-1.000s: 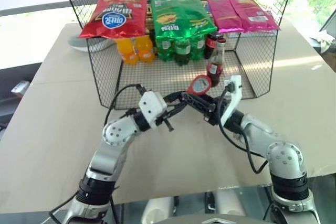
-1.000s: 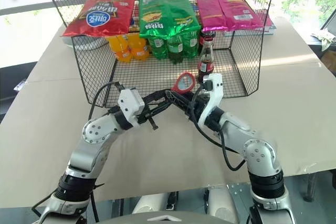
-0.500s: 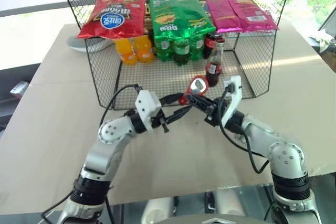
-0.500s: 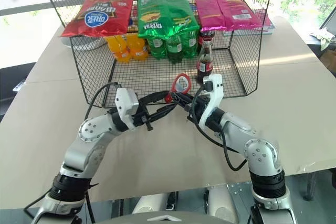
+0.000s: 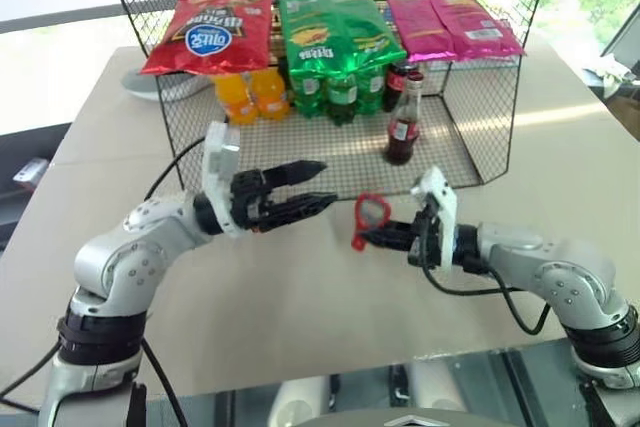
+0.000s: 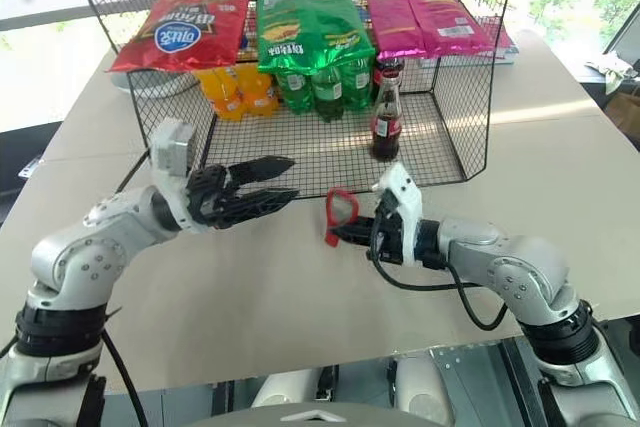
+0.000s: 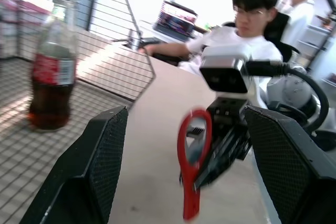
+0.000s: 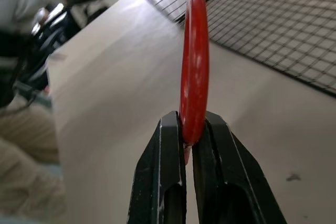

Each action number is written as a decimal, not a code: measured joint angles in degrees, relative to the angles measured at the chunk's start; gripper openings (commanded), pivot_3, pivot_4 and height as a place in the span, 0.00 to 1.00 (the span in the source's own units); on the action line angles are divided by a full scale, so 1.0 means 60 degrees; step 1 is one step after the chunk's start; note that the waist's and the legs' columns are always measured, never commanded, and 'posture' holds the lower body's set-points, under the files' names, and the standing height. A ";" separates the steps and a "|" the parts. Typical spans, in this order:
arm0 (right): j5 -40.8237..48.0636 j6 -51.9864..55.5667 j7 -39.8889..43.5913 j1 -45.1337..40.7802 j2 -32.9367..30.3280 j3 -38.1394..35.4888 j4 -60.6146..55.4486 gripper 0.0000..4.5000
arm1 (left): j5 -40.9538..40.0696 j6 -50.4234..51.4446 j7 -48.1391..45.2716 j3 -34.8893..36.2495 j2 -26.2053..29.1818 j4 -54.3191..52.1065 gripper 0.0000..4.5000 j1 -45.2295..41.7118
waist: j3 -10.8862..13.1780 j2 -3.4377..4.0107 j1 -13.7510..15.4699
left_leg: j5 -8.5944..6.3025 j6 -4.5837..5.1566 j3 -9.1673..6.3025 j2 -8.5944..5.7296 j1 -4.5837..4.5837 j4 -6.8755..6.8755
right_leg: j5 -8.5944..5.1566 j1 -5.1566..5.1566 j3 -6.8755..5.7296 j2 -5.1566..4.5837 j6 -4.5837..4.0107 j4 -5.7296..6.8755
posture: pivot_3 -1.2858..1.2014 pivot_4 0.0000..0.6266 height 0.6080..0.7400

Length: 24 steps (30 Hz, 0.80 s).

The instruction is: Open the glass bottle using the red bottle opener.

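Right gripper is clamped shut on the opener, held by the handle, ring head up, flat face edge-on to its own fingers. The opener is carried above the bare table, just in front of the wire basket.

Left gripper is spread wide and empty, level, pointing across toward the opener, apart from it.

Bottle stands upright on the basket floor, cap on, long axis vertical, beyond and slightly right of the opener. It is judged nearer to the right arm; the opener must be carried forward and up to the cap.
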 measured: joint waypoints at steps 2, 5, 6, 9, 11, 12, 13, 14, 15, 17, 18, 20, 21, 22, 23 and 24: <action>-0.0203 -0.0072 0.0349 -0.0066 0.0018 0.0113 0.0002 0.00 | 0.0005 0.0213 -0.0033 -0.0255 -0.0074 -0.0001 0.81 -0.0123 | 0.0002 -0.0002 -0.0020 | 0.0006 -0.0012 0.0000 0.0004 -0.0001 -0.0005 | 0.0000 -0.0003 0.0002 -0.0001 0.0000 0.0000 | 0.52 0.24 1.00; -0.0441 -0.0083 0.0695 -0.0331 0.0083 0.0240 0.0005 0.00 | 0.0026 0.0453 -0.0176 -0.0479 -0.0122 0.0000 0.81 -0.0179 | 0.0004 -0.0005 -0.0003 | 0.0023 -0.0041 -0.0004 0.0006 -0.0004 -0.0005 | 0.0000 -0.0004 -0.0002 -0.0006 -0.0001 -0.0002 | 0.52 0.24 1.00; -0.0478 -0.0083 0.0730 -0.0362 0.0096 0.0260 0.0005 0.00 | 0.0034 0.0486 -0.0215 -0.0530 -0.0120 -0.0001 0.81 -0.0201 | 0.0004 -0.0005 0.0005 | 0.0023 -0.0041 -0.0004 0.0005 -0.0004 -0.0006 | 0.0000 -0.0003 -0.0001 -0.0008 -0.0001 -0.0002 | 0.52 0.24 1.00; -0.0610 -0.0082 0.0915 -0.0408 0.0172 0.0292 0.0005 0.00 | 0.0108 0.0653 -0.0444 -0.0710 -0.0104 -0.0004 0.56 -0.0219 | 0.0005 -0.0006 0.0035 | 0.0024 -0.0042 -0.0003 0.0001 -0.0006 -0.0004 | 0.0000 -0.0002 -0.0001 -0.0012 -0.0001 -0.0003 | 0.52 0.24 1.00; -0.0684 -0.0081 0.0993 -0.0409 0.0209 0.0292 0.0005 0.00 | 0.0110 0.0748 -0.0573 -0.0721 -0.0104 -0.0004 0.34 -0.0271 | 0.0005 -0.0006 0.0035 | 0.0025 -0.0044 -0.0003 0.0001 -0.0007 -0.0003 | 0.0000 -0.0003 0.0000 -0.0013 -0.0001 -0.0005 | 0.52 0.24 1.00; -0.0714 -0.0078 0.1027 -0.0410 0.0215 0.0293 0.0005 0.00 | 0.0111 0.0781 -0.0616 -0.0731 -0.0104 -0.0004 0.24 -0.0306 | 0.0005 -0.0006 0.0035 | 0.0025 -0.0044 -0.0003 0.0001 -0.0007 -0.0003 | 0.0000 -0.0003 -0.0001 -0.0015 -0.0001 -0.0006 | 0.52 0.24 1.00; -0.0724 -0.0071 0.1064 -0.0411 0.0232 0.0293 0.0001 0.00 | 0.0128 0.0808 -0.0643 -0.0734 -0.0104 -0.0001 0.14 -0.0326 | 0.0005 -0.0006 0.0032 | 0.0025 -0.0045 -0.0003 0.0001 -0.0007 -0.0003 | 0.0000 -0.0003 0.0000 -0.0015 -0.0001 -0.0007 | 0.52 0.24 1.00; -0.0723 -0.0047 0.1118 -0.0411 0.0256 0.0300 -0.0001 0.00 | 0.0210 0.0831 -0.0662 -0.0733 -0.0103 0.0037 0.05 -0.0357 | 0.0005 -0.0006 0.0030 | 0.0026 -0.0045 -0.0004 0.0002 -0.0007 -0.0004 | 0.0000 -0.0003 -0.0001 -0.0015 -0.0001 -0.0007 | 0.52 0.24 1.00; -0.0711 0.0030 0.1203 -0.0405 0.0257 0.0335 -0.0005 0.00 | 0.0185 0.0791 -0.0776 -0.0689 -0.0135 0.0063 0.02 -0.0390 | 0.0007 -0.0006 0.0027 | 0.0026 -0.0046 -0.0005 0.0002 -0.0011 -0.0004 | 0.0000 -0.0005 -0.0002 -0.0016 -0.0001 -0.0007 | 0.52 0.24 1.00; -0.0767 0.0114 0.1174 -0.0403 0.0336 0.0379 -0.0001 0.00 | 0.0258 0.0795 -0.0770 -0.0680 -0.0159 0.0071 0.02 -0.0475 | 0.0008 -0.0005 0.0029 | 0.0026 -0.0046 -0.0006 0.0003 -0.0010 -0.0004 | 0.0000 -0.0005 -0.0002 -0.0044 -0.0002 -0.0008 | 0.52 0.24 1.00; -0.0779 0.0134 0.1156 -0.0403 0.0351 0.0378 0.0000 0.00 | 0.0277 0.0813 -0.0770 -0.0681 -0.0202 0.0089 0.02 -0.0472 | 0.0007 -0.0005 0.0030 | 0.0026 -0.0046 -0.0006 0.0002 -0.0010 -0.0004 | 0.0000 -0.0004 -0.0002 -0.0051 -0.0002 -0.0007 | 0.52 0.24 1.00; -0.0783 0.0152 0.1114 -0.0398 0.0443 0.0364 0.0000 0.00 | 0.0276 0.0820 -0.0745 -0.0637 -0.0319 0.0116 0.02 -0.0421 | 0.0008 -0.0006 0.0029 | 0.0026 -0.0047 -0.0006 0.0001 -0.0010 -0.0004 | 0.0000 -0.0004 -0.0003 -0.0053 -0.0001 -0.0008 | 0.52 0.24 1.00; -0.0789 0.0152 0.1094 -0.0395 0.0465 0.0353 0.0002 0.00 | 0.0274 0.0812 -0.0729 -0.0593 -0.0366 0.0116 0.02 -0.0389 | 0.0008 -0.0006 0.0028 | 0.0026 -0.0047 -0.0006 0.0001 -0.0010 -0.0004 | 0.0000 -0.0004 -0.0002 -0.0054 -0.0001 -0.0008 | 0.52 0.24 1.00; -0.0771 0.0146 0.1086 -0.0371 0.0571 0.0310 0.0007 0.09 | 0.0257 0.0785 -0.0687 -0.0512 -0.0446 0.0099 0.01 -0.0300 | 0.0007 -0.0005 0.0027 | 0.0026 -0.0047 -0.0006 0.0001 -0.0009 -0.0004 | 0.0000 -0.0004 -0.0002 -0.0055 -0.0001 -0.0010 | 0.52 0.24 1.00; -0.0767 0.0145 0.1082 -0.0355 0.0592 0.0271 0.0008 0.14 | 0.0245 0.0765 -0.0665 -0.0474 -0.0487 0.0096 0.00 -0.0243 | 0.0007 -0.0005 0.0026 | 0.0026 -0.0047 -0.0005 0.0001 -0.0008 -0.0004 | 0.0000 -0.0004 -0.0001 -0.0055 -0.0001 -0.0010 | 0.52 0.24 1.00; -0.0763 0.0145 0.1069 -0.0308 0.0653 0.0219 0.0016 0.18 | 0.0183 0.0719 -0.0627 -0.0381 -0.0563 0.0098 0.00 -0.0116 | 0.0009 -0.0008 0.0028 | 0.0027 -0.0047 -0.0008 0.0002 -0.0012 -0.0004 | 0.0000 -0.0005 -0.0004 -0.0056 -0.0001 -0.0010 | 0.52 0.24 1.00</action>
